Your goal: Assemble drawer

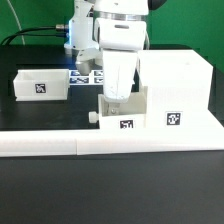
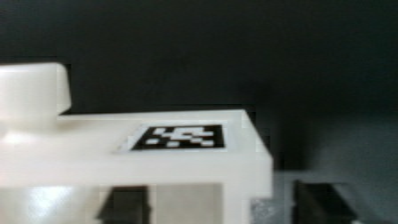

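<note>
The small white drawer box (image 1: pixel 122 112) stands in the middle of the table, with a marker tag on its front and a round knob (image 1: pixel 95 117) on the side facing the exterior view's left. The larger white drawer housing (image 1: pixel 176 90) stands right beside it, on the exterior view's right. My gripper (image 1: pixel 118 93) is lowered onto the drawer box from above. In the wrist view the box's tagged side (image 2: pixel 182 137) and knob (image 2: pixel 32 92) fill only the lower left of the frame. My gripper (image 2: pixel 222 205) straddles the box's wall, with a narrow gap beside one dark finger (image 2: pixel 329 205). It looks open.
A second small white box part (image 1: pixel 40 85) lies at the exterior view's left. The marker board (image 1: pixel 86 74) lies behind the arm. A long white rail (image 1: pixel 60 143) runs along the front of the table.
</note>
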Robot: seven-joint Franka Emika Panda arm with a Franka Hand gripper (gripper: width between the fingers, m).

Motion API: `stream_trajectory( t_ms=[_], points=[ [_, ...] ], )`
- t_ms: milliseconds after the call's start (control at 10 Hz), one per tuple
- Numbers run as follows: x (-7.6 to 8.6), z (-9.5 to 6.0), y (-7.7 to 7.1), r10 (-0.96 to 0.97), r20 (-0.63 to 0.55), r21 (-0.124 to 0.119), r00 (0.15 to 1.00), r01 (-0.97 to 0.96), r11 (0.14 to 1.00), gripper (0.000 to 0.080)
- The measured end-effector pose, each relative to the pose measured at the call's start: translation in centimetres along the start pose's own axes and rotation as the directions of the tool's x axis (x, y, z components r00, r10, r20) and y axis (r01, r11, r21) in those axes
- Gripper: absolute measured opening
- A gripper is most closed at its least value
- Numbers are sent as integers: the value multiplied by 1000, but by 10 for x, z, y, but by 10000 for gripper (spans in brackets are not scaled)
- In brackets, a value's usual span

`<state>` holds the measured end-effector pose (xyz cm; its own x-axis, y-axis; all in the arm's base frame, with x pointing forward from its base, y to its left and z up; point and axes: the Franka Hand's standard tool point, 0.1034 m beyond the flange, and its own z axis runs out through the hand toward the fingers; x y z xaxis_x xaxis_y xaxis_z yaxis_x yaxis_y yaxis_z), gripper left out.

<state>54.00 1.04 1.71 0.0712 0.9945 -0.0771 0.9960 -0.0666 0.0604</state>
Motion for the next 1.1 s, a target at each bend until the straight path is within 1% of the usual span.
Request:
stream_trajectory(
  t_ms=[100, 200, 300, 400, 500, 600, 700, 900, 1000, 1100],
  points=[
    [1, -4, 2, -1, 1, -3, 1000, 1, 1000, 540],
    [0, -10, 3, -1, 4, 1, 1000, 1, 1000, 618],
    [-1, -19, 5, 0, 9, 4, 1000, 0, 1000, 643],
    [-3, -28, 6, 2, 18, 14, 1000, -2, 1000, 643],
    [-9, -40, 8, -3, 30, 29, 1000, 2, 1000, 649],
    [-22, -48, 11, -38, 35, 30, 999, 37, 999, 649],
    [-33, -49, 12, -39, 36, 29, 999, 38, 999, 649],
    [-36, -47, 11, -46, 33, 32, 998, 45, 998, 649],
    [-43, -47, 12, -57, 28, 34, 998, 56, 998, 649],
    [-56, -43, 11, -92, 0, 36, 996, 92, 995, 649]
  ],
)
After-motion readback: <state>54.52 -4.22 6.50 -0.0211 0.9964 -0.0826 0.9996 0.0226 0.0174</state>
